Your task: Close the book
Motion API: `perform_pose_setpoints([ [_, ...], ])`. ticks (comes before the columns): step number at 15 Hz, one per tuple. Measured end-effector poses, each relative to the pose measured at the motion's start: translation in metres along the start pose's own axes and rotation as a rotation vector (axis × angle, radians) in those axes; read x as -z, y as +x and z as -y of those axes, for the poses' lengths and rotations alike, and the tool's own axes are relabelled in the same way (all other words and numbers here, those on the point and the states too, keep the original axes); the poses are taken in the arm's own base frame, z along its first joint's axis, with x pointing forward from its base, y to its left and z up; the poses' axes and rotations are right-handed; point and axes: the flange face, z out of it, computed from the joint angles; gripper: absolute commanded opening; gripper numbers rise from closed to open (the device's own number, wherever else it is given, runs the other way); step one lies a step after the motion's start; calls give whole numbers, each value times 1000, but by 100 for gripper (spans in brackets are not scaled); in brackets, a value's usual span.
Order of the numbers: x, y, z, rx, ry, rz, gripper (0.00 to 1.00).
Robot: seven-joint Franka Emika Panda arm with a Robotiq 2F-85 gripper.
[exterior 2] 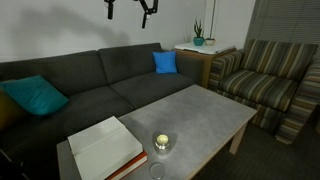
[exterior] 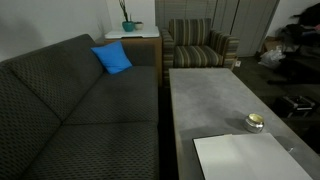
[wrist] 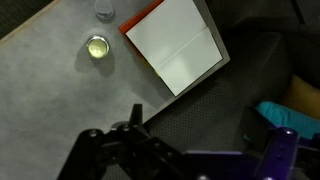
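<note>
The book (exterior 2: 103, 148) lies open on the grey coffee table (exterior 2: 205, 110), near the sofa end, white pages up and a red edge along its side. It also shows in an exterior view (exterior: 245, 157) and in the wrist view (wrist: 175, 45). My gripper (exterior 2: 148, 12) hangs high above the sofa, far from the book. In the wrist view its two fingers stand apart with nothing between them (wrist: 200, 125), over the sofa seat beside the table edge.
A small round silver candle jar (exterior 2: 161, 142) sits on the table next to the book, also in the wrist view (wrist: 97, 46). A clear glass (wrist: 104, 10) stands near it. The dark sofa (exterior 2: 90, 85) holds a blue pillow (exterior 2: 165, 62) and a teal pillow (exterior 2: 35, 95). A striped armchair (exterior 2: 265, 85) stands beyond.
</note>
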Motion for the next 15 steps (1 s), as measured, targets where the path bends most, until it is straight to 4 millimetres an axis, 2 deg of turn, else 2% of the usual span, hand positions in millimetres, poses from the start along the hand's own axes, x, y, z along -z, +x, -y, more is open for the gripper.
perform_pose_setpoints([
  [5,-30,74,10,151,39,108,100],
  [7,-43,95,10,193,62,148,100],
  [9,-51,105,5,209,75,159,100],
  [15,-48,107,2,212,78,159,100],
])
